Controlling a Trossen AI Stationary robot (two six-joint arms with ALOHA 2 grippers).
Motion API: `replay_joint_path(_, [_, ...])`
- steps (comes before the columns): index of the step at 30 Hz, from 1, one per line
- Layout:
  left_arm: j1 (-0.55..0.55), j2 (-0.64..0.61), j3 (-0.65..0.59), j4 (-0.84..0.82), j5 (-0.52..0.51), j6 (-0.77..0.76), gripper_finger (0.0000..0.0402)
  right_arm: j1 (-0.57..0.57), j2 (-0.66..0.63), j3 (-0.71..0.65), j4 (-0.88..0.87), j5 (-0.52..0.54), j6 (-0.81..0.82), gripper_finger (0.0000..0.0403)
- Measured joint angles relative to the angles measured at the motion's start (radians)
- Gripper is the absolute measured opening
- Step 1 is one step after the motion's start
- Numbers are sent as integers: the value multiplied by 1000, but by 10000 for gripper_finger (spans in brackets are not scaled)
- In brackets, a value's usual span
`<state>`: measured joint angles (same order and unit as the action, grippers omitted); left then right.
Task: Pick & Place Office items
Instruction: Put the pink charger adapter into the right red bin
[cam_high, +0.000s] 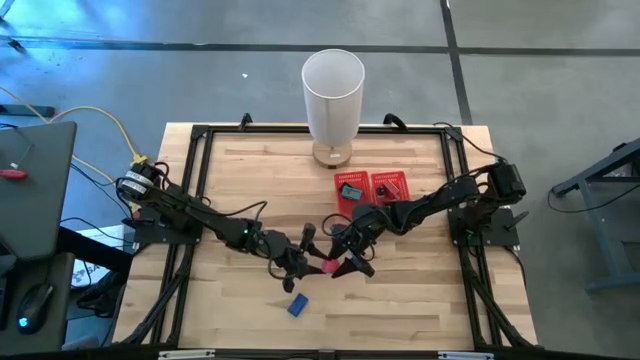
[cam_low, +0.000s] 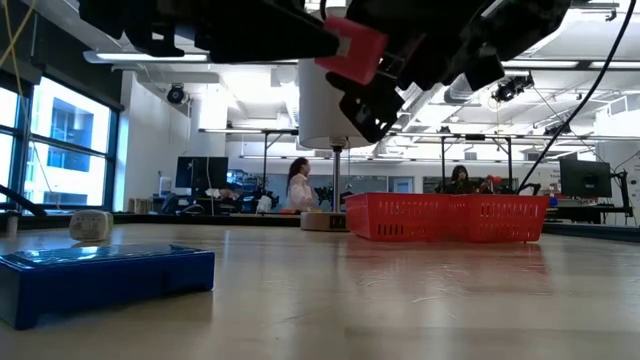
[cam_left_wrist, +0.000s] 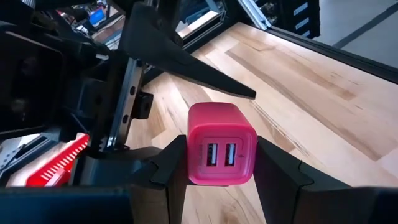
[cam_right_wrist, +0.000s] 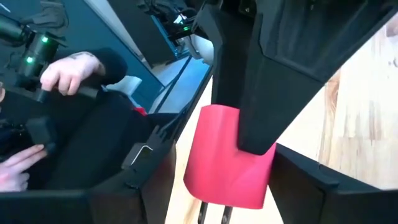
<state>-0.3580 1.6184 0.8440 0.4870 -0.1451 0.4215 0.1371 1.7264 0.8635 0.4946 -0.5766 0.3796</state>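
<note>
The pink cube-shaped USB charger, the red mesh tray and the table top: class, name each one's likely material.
Pink cube-shaped USB charger: probably moulded plastic, smooth with a soft sheen.
Red mesh tray: plastic or coated wire, open lattice; unclear which.
Table top: pale wood, visible plank grain.

One pink charger (cam_left_wrist: 221, 152), two claws

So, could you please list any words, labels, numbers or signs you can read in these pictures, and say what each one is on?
No text can be read in any view.
Pink two-port USB charger cube, gripped in the left gripper: its port face shows no lettering.
Red mesh tray: the contents are too small to tell any print.
Flat blue plastic box: no label visible.
Tall white cylinder: plain.
</note>
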Motion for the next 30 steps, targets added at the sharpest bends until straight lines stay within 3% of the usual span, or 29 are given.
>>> replay_joint_path(8, [0,0,0,-4,0,9,137,1,0,2,-27,18,-39,155])
replay_joint_path(13, [0,0,0,1,-8,10,139,2,0,2,-28,21,-68,155])
replay_joint_path(21, [0,1,-3,38,-14,-47,233,17,-3,2,-49,56,-139,150])
replay_joint_path(27, [-2,1,-3,62,-15,-9,243,22,-3,1,-108,133,-150,150])
replay_joint_path(30, [-12,1,-2,111,-16,-82,244,27,-5,1,-153,212,-175,150])
